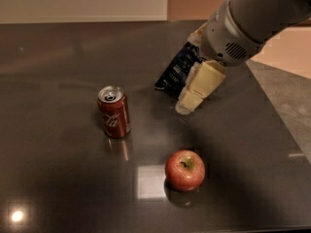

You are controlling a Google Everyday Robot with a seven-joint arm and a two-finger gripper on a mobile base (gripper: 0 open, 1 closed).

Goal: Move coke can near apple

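The red coke can (pixel 114 111) stands upright on the dark table (pixel 58 169), left of centre, its silver top open. The red apple (pixel 185 170) with a yellowish patch at its stem sits to the can's lower right, about one and a half can heights away. My gripper (pixel 187 104) hangs from the grey arm coming in from the upper right. It is well above the table, to the right of the can and above the apple in the picture, touching neither.
A dark blue foil snack bag (pixel 176 68) lies behind the gripper, partly hidden by it. The table's right edge (pixel 277 111) runs diagonally, with lighter floor beyond. A pale wall stands along the table's far side.
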